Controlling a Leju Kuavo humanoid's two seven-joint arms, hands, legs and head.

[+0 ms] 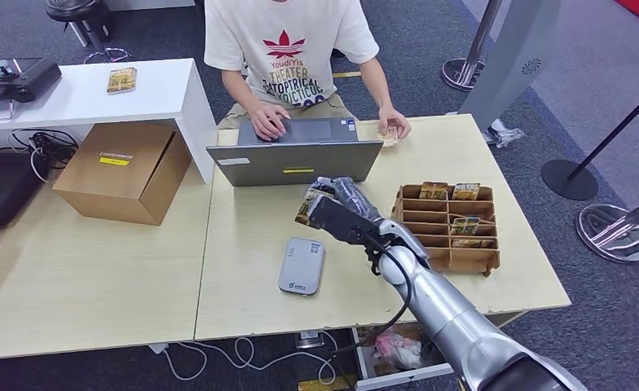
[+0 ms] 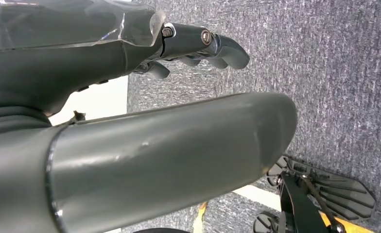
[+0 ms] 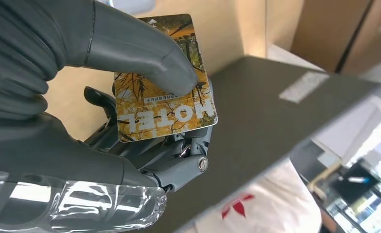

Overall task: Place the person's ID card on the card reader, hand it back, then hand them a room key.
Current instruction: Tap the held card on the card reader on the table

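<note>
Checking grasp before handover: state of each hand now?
Left hand: fingers extended, holding nothing, hanging over the carpet.
Right hand: pinches the hotel key card between thumb and fingers, near the laptop.

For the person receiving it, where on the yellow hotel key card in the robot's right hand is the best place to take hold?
The free short edge of the yellow hotel key card, approached from the laptop side. The right hand pins the card's middle under its thumb, fingers behind, so only the far edges stick out clear, judging from the wrist view.

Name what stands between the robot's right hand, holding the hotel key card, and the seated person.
The open laptop. In the head view its raised lid separates the right hand, pinching the key card, from the person.
</note>
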